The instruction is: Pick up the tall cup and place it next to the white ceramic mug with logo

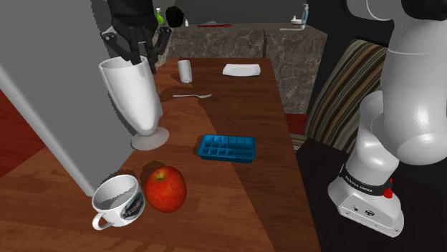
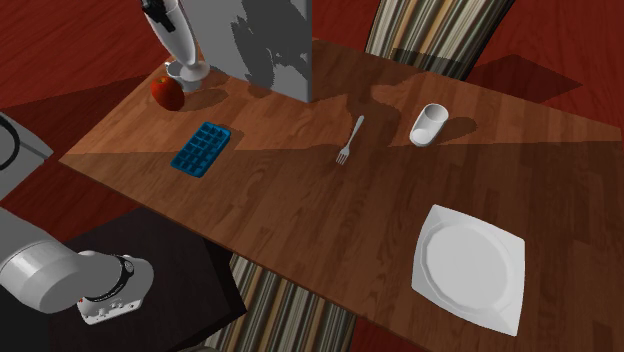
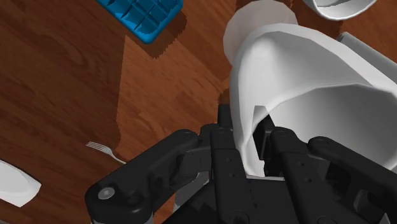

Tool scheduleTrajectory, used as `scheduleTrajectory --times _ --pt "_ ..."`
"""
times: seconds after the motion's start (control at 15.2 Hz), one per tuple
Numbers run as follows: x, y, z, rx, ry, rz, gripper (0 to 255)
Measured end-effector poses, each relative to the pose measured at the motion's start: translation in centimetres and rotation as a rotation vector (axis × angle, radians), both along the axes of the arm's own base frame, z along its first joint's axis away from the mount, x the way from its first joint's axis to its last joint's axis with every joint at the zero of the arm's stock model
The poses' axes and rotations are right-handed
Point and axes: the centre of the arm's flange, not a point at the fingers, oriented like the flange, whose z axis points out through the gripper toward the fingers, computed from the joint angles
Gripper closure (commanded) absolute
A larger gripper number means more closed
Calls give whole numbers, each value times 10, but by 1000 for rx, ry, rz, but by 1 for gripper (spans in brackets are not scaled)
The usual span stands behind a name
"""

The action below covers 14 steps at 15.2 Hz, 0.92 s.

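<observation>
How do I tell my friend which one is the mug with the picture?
Find the long wooden table, then the red apple near one end. Right beside it sits the mug: short, white, with a handle and a dark logo, unlike the tall cup nearby, which has a foot and no handle.

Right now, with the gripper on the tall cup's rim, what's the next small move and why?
Probably lowering the tall cup to the table beside the mug. The gripper clasps the tall cup by its rim wall, and its foot is held clear of the tabletop. The apple sits beside the logo mug, toward the cup, so a slow descent seems safer.
</observation>
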Motion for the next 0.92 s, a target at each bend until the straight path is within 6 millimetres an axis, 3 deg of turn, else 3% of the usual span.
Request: scheduleTrajectory --times 0.92 --pt "-2 2 -73 0 0 -1 255"
